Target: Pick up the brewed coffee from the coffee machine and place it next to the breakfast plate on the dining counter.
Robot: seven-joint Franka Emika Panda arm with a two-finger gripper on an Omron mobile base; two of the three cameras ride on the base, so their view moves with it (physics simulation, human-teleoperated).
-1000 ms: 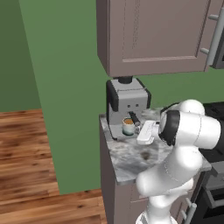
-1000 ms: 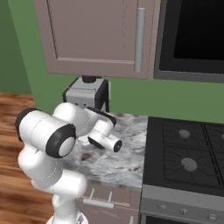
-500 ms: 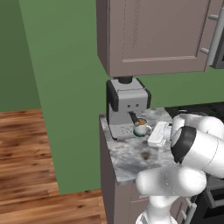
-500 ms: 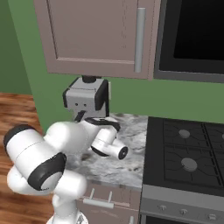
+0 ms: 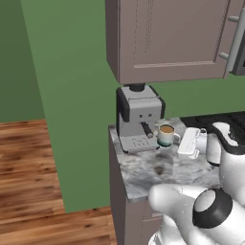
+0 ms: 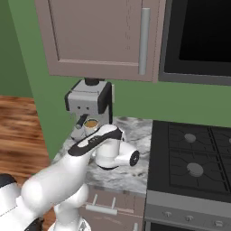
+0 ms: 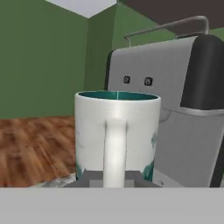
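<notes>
The brewed coffee (image 5: 166, 135) is sitting just off the front of the coffee machine (image 5: 139, 116), beside the portafilter handle (image 5: 146, 129) and over the marbled counter (image 5: 143, 172), with brown liquid showing near the brim. The gripper (image 5: 187, 142) is reaching in from the stove side, and from the hand camera the mug's side handle (image 7: 114, 148) is standing upright dead centre, right above the dark fingertips. The jaws are drawn nearly together, pinching that handle as far as I am able to judge; the actual contact is hiding at the bottom edge of the hand view, so I am hedging there. Whether the mug is resting on the drip tray or already hanging a touch above it, I cannot tell. For this carrying step, I am thinking the wrist needs to be keeping the cup level, since a grip on the handle alone is letting the weight tip it. It should be drawing the mug straight out, clear of the portafilter handle and under the wall cabinet (image 5: 170, 38), before any swing toward the dining counter.
</notes>
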